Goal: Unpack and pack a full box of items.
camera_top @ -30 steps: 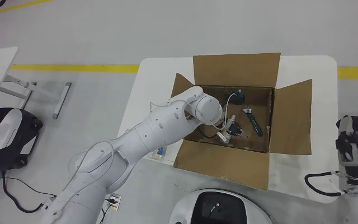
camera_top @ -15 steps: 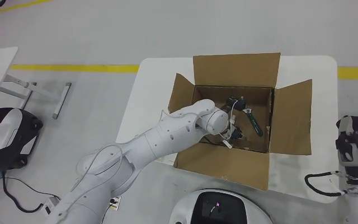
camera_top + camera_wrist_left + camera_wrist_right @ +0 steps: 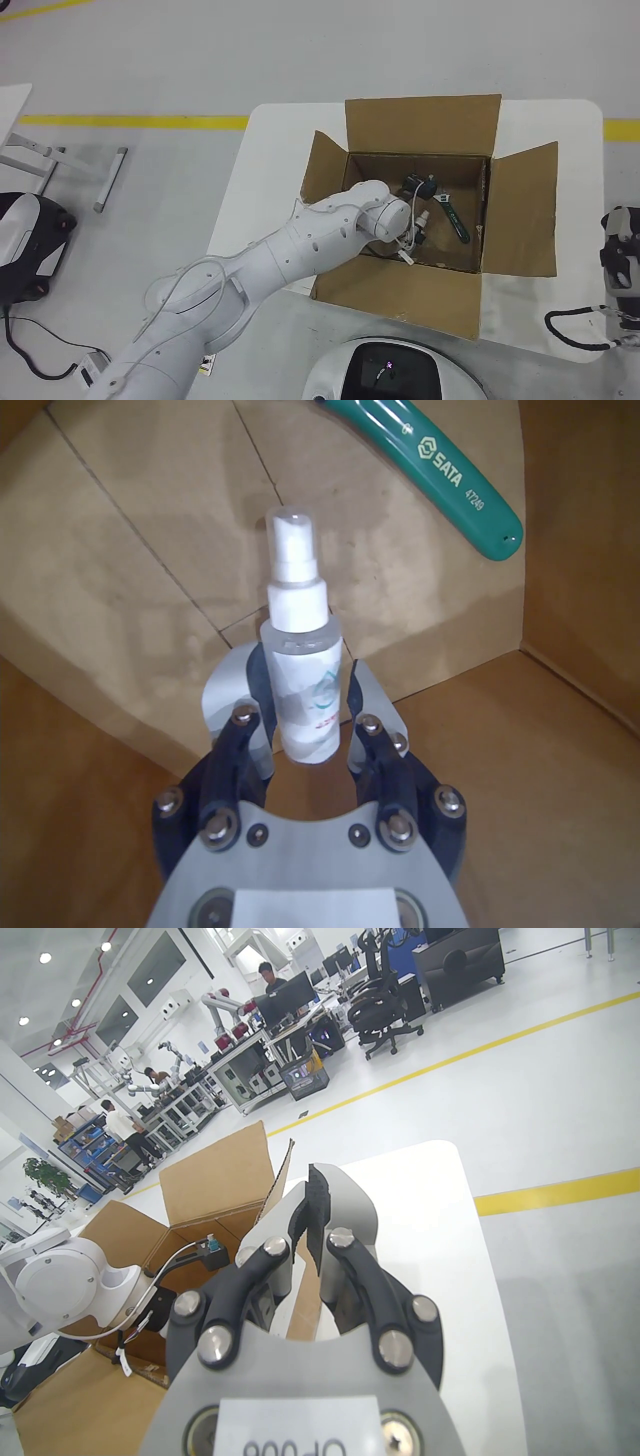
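- Left claw point(image 3: 301, 680): open around the spray bottle point(image 3: 299, 610), dark pads apart on both sides of the labelled body, well down inside the box point(image 3: 420, 125).
- Spray bottle: clear cylinder with a paper label, white pump head under a rounded transparent cap, cap end reaching past the fingertips. Cannot tell whether it touches the cardboard.
- Room around the bottle: bare brown cardboard on every side, creased by flap seams, with an inner corner of the box nearby.
- Wrench point(image 3: 450, 480): smooth green handle with a rounded tip and a small hole near the end. Lying on the box floor, apart from the bottle, tip close to a wall fold. From above, diagonal, near the box's right wall.
- Box: matte corrugated cardboard, all four flaps folded outward, standing on the white worktop point(image 3: 270, 160) with rounded corners. Near flap close to the worktop's near edge. Strips of bare white surface left of the box and beyond its right flap.
- Right claw point(image 3: 312, 1208): clenched on nothing, ribbed black pads pressed together, held outside the box with white worktop behind it.
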